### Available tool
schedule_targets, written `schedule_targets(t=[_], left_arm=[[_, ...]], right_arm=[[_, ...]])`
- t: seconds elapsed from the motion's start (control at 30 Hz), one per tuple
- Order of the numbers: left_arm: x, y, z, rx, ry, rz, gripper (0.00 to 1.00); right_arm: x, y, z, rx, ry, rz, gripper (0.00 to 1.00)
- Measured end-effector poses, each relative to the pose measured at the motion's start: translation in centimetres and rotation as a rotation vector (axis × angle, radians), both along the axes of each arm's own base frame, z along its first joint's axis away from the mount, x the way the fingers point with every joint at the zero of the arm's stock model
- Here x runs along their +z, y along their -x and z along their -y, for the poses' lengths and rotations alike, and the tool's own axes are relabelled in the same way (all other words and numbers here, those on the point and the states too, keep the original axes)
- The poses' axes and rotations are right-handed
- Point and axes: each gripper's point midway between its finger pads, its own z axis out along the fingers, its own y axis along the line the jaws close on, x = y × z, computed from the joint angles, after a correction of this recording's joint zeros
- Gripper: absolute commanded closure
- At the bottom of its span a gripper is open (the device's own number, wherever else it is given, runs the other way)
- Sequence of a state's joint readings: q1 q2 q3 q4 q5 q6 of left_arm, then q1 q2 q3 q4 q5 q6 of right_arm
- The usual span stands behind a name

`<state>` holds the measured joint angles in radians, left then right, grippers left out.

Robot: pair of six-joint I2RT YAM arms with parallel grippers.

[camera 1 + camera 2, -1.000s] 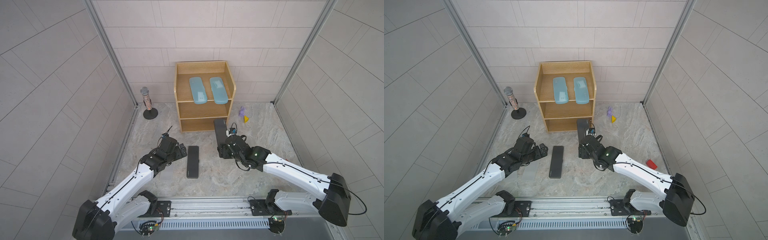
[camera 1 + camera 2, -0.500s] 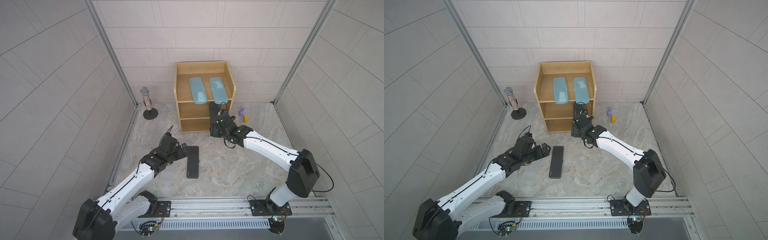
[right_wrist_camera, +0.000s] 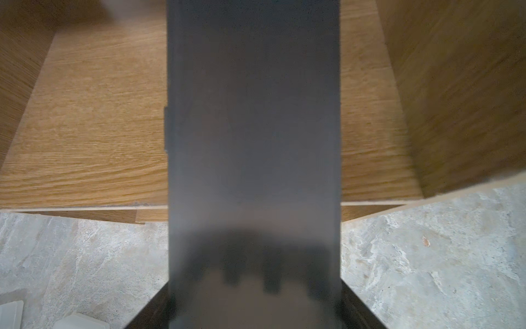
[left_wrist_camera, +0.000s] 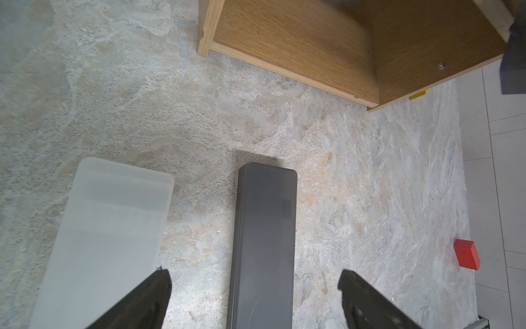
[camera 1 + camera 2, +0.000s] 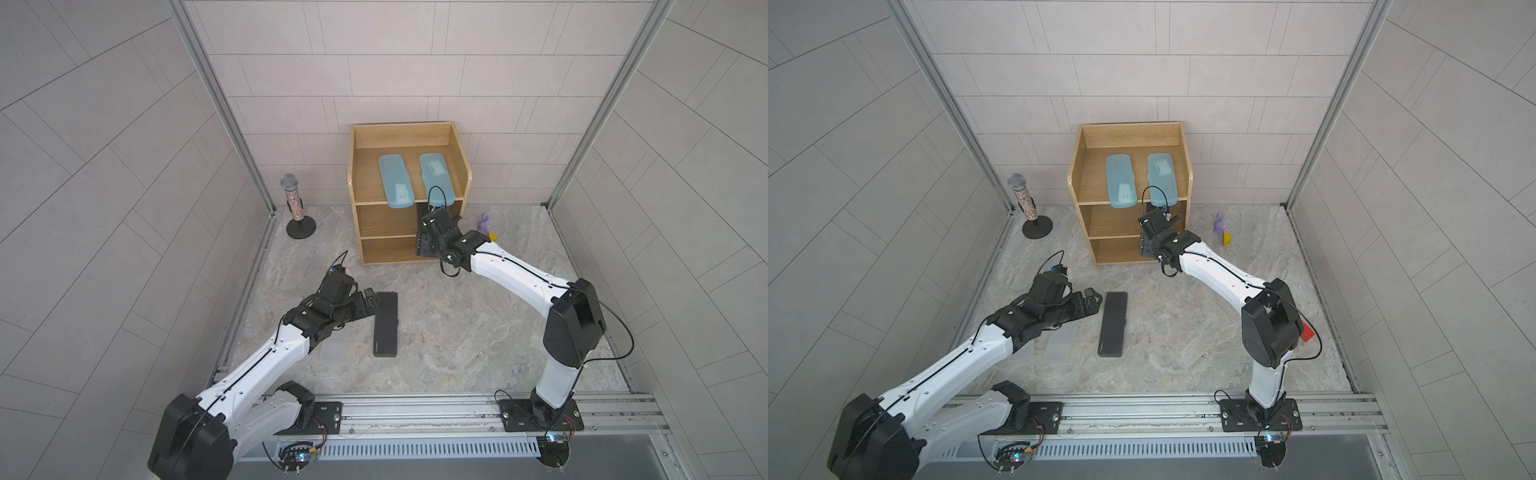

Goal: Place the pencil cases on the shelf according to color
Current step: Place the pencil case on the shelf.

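Here, frosted case (image 5: 334, 353) flat on floor; left claw (image 4: 254, 277) spread apart, just by black case (image 5: 386, 324). Shelf (image 5: 354, 187): two blue cases (image 5: 395, 183) on top tier. Right claw (image 3: 254, 309) clamped on second black case (image 3: 253, 128), its end inside a lower tier.

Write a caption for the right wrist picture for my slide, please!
The right gripper holds a black pencil case with its far end inside the wooden shelf.

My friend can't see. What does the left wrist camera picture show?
A black pencil case lies on the stone table, framed by the open left gripper. A frosted case lies beside it, the wooden shelf beyond.
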<state>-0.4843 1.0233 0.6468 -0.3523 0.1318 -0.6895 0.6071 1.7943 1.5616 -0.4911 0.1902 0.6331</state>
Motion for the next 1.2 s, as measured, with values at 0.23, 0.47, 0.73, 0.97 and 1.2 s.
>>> schedule_targets(t=[0.23,0.47,0.73,0.97,1.2], left_arm=[[0.0,0.4,0.6,-0.036,0.017,-0.010,0.00],[-0.2,0.7,0.9,-0.054,0.033,-0.022,0.00],[-0.4,0.9,1.1,-0.063,0.042,-0.035,0.00],[-0.6,1.0,1.2,-0.064,0.042,-0.043,0.00],[-1.0,1.1,1.2,-0.068,0.035,-0.056,0.00]], right_arm=[[0.9,-0.2,0.3,0.003,0.011,0.009,0.13],[1.2,-0.2,0.5,0.007,0.027,0.009,0.09],[2.0,2.2,2.1,0.017,0.032,0.009,0.08],[3.6,4.5,3.3,0.036,0.005,0.040,0.07],[2.3,6.4,2.8,0.088,-0.021,0.019,0.10]])
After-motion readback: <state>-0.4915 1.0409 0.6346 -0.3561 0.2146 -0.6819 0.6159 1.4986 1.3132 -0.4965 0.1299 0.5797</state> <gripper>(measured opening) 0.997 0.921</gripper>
